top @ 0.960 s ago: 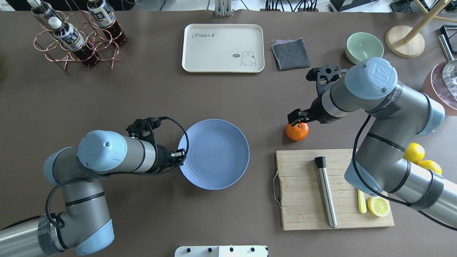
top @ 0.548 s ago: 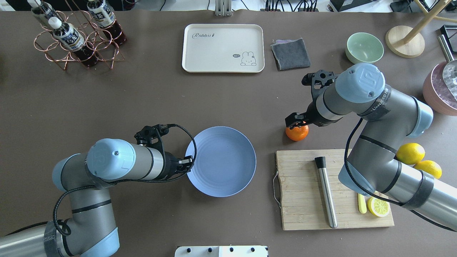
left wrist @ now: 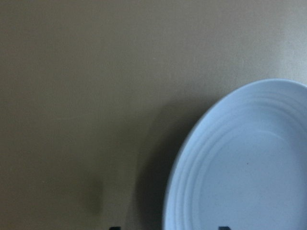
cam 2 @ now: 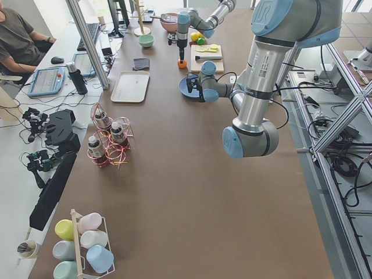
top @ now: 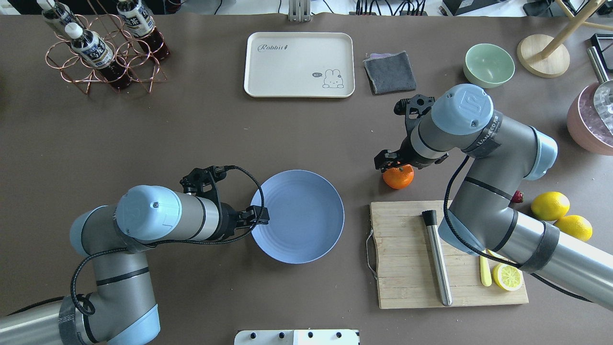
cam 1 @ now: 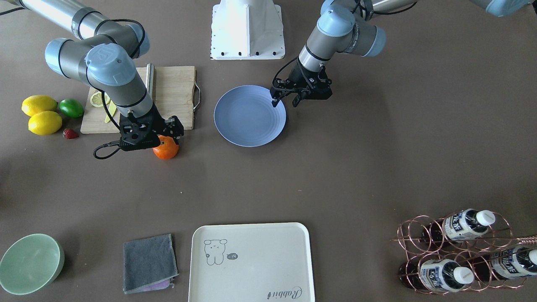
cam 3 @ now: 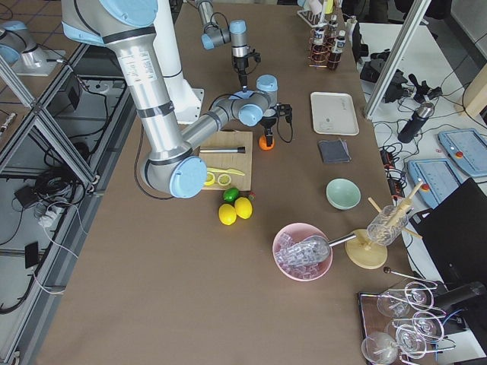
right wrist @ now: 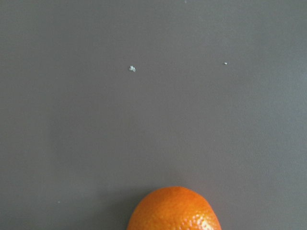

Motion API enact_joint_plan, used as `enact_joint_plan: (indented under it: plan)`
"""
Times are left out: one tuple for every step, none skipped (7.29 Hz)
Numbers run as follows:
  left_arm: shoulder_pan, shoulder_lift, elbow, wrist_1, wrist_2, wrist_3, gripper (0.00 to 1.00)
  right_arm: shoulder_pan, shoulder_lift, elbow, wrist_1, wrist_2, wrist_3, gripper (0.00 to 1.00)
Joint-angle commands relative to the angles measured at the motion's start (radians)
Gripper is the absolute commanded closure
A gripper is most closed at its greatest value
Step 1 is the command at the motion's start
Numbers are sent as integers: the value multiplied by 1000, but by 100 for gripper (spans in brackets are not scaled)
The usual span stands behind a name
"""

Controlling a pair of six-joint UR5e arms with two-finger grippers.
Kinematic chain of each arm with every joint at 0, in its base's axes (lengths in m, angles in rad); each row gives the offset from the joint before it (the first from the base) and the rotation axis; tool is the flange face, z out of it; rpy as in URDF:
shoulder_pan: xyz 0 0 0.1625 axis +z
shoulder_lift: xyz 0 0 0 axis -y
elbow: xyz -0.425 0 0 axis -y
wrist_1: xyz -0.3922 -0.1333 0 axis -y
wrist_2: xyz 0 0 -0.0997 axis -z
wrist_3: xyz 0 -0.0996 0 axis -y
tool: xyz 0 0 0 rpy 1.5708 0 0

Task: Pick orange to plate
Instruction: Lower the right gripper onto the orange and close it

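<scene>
The orange (top: 399,178) rests on the brown table just beyond the cutting board; it also shows as the orange (cam 1: 166,150) and at the bottom edge of the right wrist view as the orange (right wrist: 173,211). My right gripper (top: 392,165) hovers over its top, apparently open, and nothing is held. The blue plate (top: 306,218) lies flat at mid-table. My left gripper (top: 262,216) is open at the plate's left rim. In the front view its fingers (cam 1: 274,102) straddle that rim. The plate (left wrist: 249,163) fills the lower right of the left wrist view.
A wooden cutting board (top: 407,268) carries a steel rod (top: 438,258) and a lemon half (top: 507,277). Two lemons (top: 550,206) lie to its right. Far side: cream tray (top: 299,64), grey cloth (top: 390,72), green bowl (top: 488,64), bottle rack (top: 103,48).
The plate has slid right and slightly toward the robot with my left gripper at its rim. My right gripper has come down over the orange, which has stayed put.
</scene>
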Motion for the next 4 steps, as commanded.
enact_joint_plan:
  plan:
    - [-1,0,-1,0,0,0,4,-11,-3,-16,0,1,-6,7]
    - [-4,2,-1,0,0,0,4,-12,-6,-19,0,-1,-6,10]
    - [-6,0,-3,0,0,0,4,-14,-5,-25,0,-1,-4,12]
    - [-8,2,-4,0,0,0,4,-18,0,-26,0,-1,3,31]
